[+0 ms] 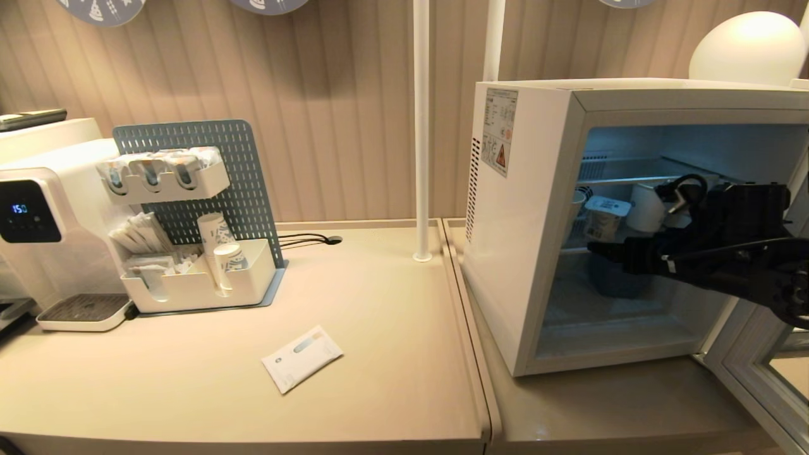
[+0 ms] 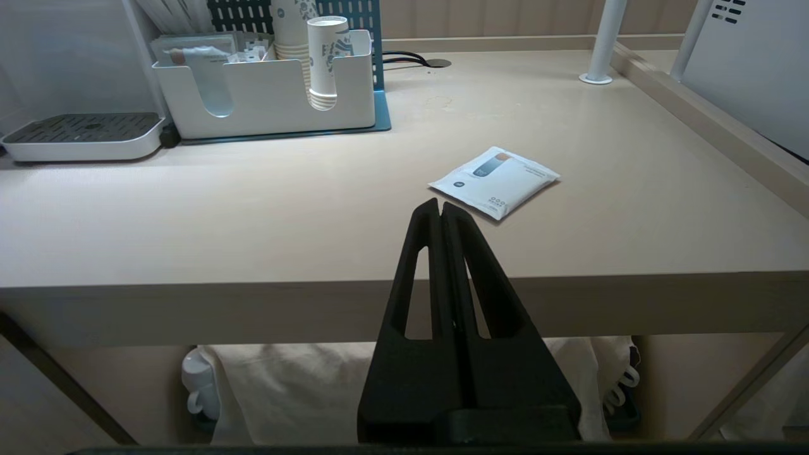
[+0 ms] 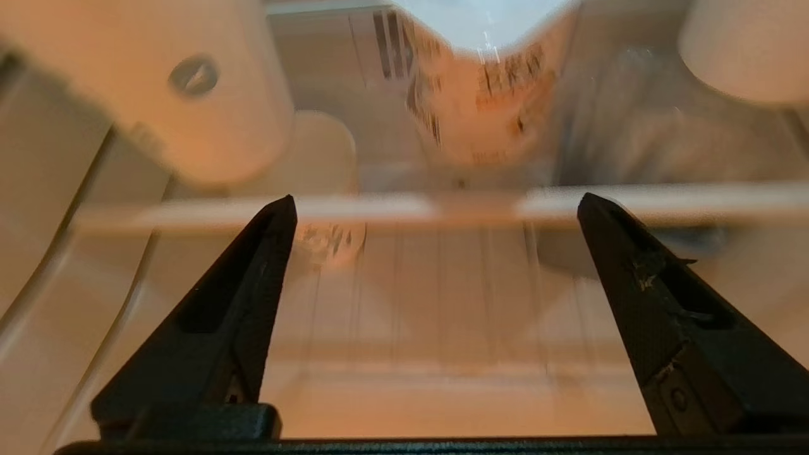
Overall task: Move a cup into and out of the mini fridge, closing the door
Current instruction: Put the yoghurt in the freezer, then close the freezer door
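The white mini fridge point(image 1: 524, 208) stands open at the right of the counter. Its door point(image 1: 755, 370) is swung out at the lower right edge. The cup point(image 1: 605, 218), a small white tub with a printed lid, sits on the wire shelf inside. My right gripper point(image 1: 600, 249) reaches into the fridge just below and in front of it. In the right wrist view that gripper point(image 3: 435, 202) is open with nothing between its fingers, and the blurred cup point(image 3: 486, 95) lies ahead, beyond the shelf's front bar. My left gripper point(image 2: 439, 205) is shut and empty, low before the counter's front edge.
A white mug point(image 1: 644, 208) stands beside the cup, and a blue container point(image 1: 616, 278) sits on the fridge floor. A white sachet point(image 1: 302, 357) lies on the counter. An organiser with paper cups point(image 1: 202, 278), a water dispenser point(image 1: 38, 227) and a white pole point(image 1: 421, 126) stand further left.
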Robot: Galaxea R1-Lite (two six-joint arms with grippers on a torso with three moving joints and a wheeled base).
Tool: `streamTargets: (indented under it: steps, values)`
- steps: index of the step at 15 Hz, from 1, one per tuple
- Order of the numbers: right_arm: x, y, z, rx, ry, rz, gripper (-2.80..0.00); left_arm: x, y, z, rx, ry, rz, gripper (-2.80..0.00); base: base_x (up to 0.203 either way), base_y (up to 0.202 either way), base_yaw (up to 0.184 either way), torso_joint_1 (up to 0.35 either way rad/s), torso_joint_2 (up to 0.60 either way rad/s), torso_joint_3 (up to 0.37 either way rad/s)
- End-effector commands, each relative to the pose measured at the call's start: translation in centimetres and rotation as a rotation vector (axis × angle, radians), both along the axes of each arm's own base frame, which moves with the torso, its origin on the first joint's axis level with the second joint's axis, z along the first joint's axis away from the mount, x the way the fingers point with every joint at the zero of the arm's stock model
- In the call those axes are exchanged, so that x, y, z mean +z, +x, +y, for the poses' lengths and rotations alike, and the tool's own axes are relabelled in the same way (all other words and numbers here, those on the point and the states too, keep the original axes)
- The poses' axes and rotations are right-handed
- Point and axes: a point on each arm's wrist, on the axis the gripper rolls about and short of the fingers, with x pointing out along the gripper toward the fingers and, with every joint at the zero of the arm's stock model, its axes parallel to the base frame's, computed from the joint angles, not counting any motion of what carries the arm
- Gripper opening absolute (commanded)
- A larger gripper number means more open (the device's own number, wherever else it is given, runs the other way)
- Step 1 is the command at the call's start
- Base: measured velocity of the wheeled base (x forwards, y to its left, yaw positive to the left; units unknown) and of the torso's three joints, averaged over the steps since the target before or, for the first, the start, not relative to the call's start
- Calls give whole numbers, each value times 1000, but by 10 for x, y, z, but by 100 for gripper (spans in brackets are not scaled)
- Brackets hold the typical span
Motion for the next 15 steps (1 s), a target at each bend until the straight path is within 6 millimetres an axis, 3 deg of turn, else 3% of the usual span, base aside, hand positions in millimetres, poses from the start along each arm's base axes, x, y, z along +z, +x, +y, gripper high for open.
streamTargets:
  steps: [1,6,7,10,15]
  values:
    - [18,-18,0,2,-1,-59,0,0,0,0,1,0,1,-280,0,0,0,0,0,0]
    - [36,-69,0,3,-2,-109,0,0,0,0,1,0,1,-280,0,0,0,0,0,0]
    - [39,-82,0,5,-2,-120,-280,0,0,0,1,0,1,-280,0,0,0,0,0,0]
    - [49,-125,0,6,-2,-171,-280,0,0,0,-1,0,1,-280,0,0,0,0,0,0]
    - [68,-219,-1,-42,8,-228,-280,0,0,0,0,0,1,-280,0,0,0,0,0,0]
